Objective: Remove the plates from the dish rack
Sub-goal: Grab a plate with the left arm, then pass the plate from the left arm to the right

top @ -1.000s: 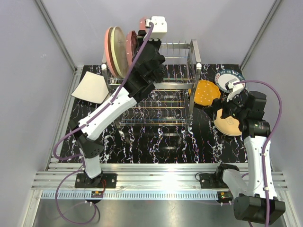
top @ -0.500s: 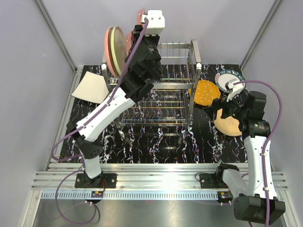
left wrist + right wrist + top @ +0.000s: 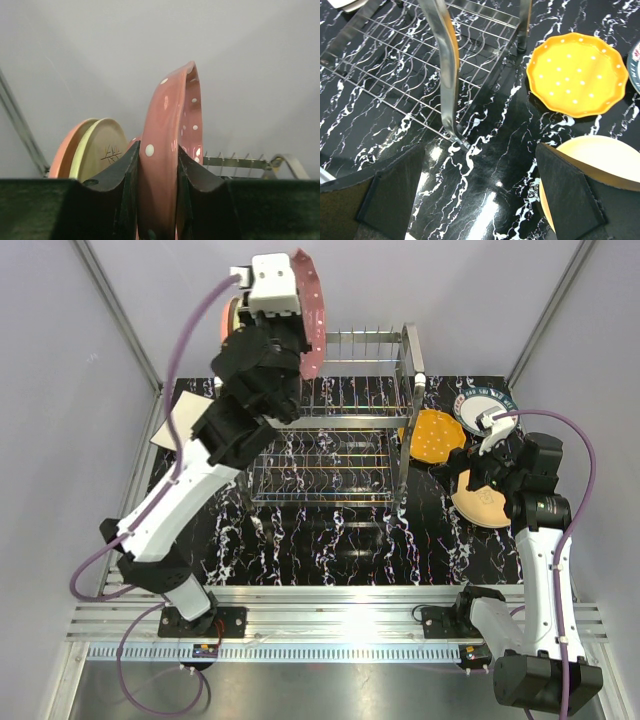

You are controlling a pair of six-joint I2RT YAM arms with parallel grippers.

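My left gripper [image 3: 296, 335] is shut on the rim of a maroon white-dotted plate [image 3: 311, 310] and holds it upright, high above the left end of the silver wire dish rack [image 3: 330, 425]. In the left wrist view the plate [image 3: 170, 120] sits between both fingers [image 3: 125, 175]. A pink plate [image 3: 62, 160] and a cream plate [image 3: 100, 150] stand in the rack behind it. My right gripper [image 3: 468, 478] is open and empty over the table right of the rack [image 3: 395, 55], between the orange plate [image 3: 577, 75] and the tan plate [image 3: 600, 160].
A squarish white plate [image 3: 168, 425] lies left of the rack, partly under my left arm. The orange plate [image 3: 432, 435], a teal-rimmed white plate [image 3: 478, 405] and the tan plate [image 3: 482, 505] lie on the black marbled table right of the rack. The rack's leg [image 3: 445, 65] stands close to my right gripper.
My left arm has risen and swung left, lifting the dotted plate up out of the rack's prongs. The right arm has not moved.
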